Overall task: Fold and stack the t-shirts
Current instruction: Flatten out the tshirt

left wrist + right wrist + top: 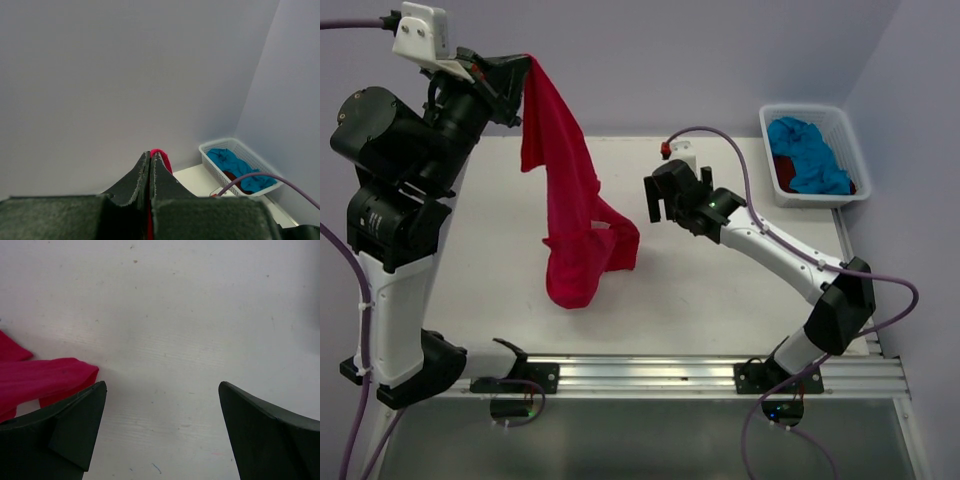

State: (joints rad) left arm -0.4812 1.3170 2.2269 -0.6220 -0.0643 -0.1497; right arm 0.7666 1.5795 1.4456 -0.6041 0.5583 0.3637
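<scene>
top external showed left fingers [523, 72] clamped on the red-pink t-shirt [575, 200], hanging upper left onto the worktop [720, 290]; right fingers [662, 202] gaped empty. nothing was folded; turquoise shirt [810, 150] and dark red shirt [782, 170] lay in the basket [852, 150].

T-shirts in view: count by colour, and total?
red-pink t-shirt: 1
turquoise t-shirt: 1, in the white basket
dark red t-shirt: 1, in the basket, mostly covered
Total: 3
</scene>
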